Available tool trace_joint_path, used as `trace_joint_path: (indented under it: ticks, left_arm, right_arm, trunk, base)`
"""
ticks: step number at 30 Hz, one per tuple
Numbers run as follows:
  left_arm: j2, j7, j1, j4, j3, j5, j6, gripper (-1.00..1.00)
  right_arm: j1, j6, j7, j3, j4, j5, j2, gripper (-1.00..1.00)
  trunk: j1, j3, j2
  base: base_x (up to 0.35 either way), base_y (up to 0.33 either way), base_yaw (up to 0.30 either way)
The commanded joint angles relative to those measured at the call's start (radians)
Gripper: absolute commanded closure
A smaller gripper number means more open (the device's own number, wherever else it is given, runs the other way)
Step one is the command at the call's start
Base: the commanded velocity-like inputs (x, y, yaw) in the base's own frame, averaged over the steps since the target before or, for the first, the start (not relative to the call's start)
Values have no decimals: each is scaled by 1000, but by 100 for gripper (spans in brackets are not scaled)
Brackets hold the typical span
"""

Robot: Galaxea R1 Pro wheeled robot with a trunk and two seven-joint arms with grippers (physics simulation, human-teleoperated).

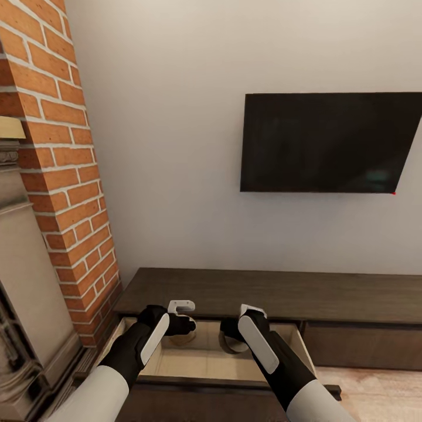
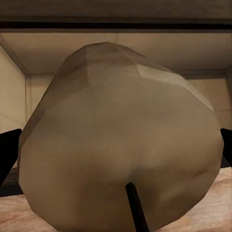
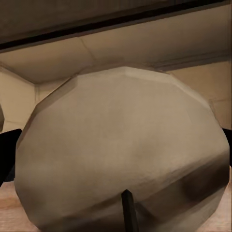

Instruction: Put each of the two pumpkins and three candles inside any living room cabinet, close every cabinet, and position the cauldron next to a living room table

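The cabinet [image 1: 246, 292] runs along the wall under the television, and one of its fronts is pulled out, showing a light wooden inside [image 1: 199, 362]. Both arms reach down into that open compartment. My left gripper [image 1: 183, 328] is shut on a grey-beige candle [image 2: 116, 140], whose sides touch the black fingertips [image 2: 9, 152]. My right gripper [image 1: 230, 340] holds a second candle [image 3: 121, 154] the same way, just to the right of the first. Both candles sit low over the compartment's floor. Whether they touch it I cannot tell. The pumpkins, the cauldron and the table are out of view.
A black television [image 1: 328, 143] hangs on the white wall above the cabinet. A red brick chimney [image 1: 64, 176] and a stone fireplace surround [image 1: 23, 281] stand close on the left. The cabinet's front to the right [image 1: 363, 346] is shut. Wooden floor [image 1: 381, 395] shows below it.
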Motion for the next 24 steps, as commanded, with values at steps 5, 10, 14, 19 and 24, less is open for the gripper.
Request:
trace_joint_path:
  ticks: [5,10,14,19,24]
  left_arm:
    - [0,9,-1,-1,-2,10,2,100]
    - [1,9,-1,-1,-2,13,-32,100]
    - [0,9,-1,-1,-2,14,-52,100]
    - [0,9,-1,-1,-2,16,-70,100]
    - [1,9,-1,-1,-2,16,-75,100]
  right_arm:
    - [-1,-61,39,2,6,37,0,100]
    - [-2,-137,96,3,44,71,0,100]
    - [-5,-148,124,3,60,95,0,100]
    - [-6,-151,129,3,63,101,1,100]
    - [-6,-151,129,3,63,101,1,100]
  trunk:
    - [19,-17,-36]
    - [38,-33,-71]
    - [54,-45,-99]
    - [73,-61,-134]
    - [92,-76,-169]
  base:
    - [0,0,0]
    - [0,0,0]
    - [0,0,0]
    - [0,0,0]
    - [0,0,0]
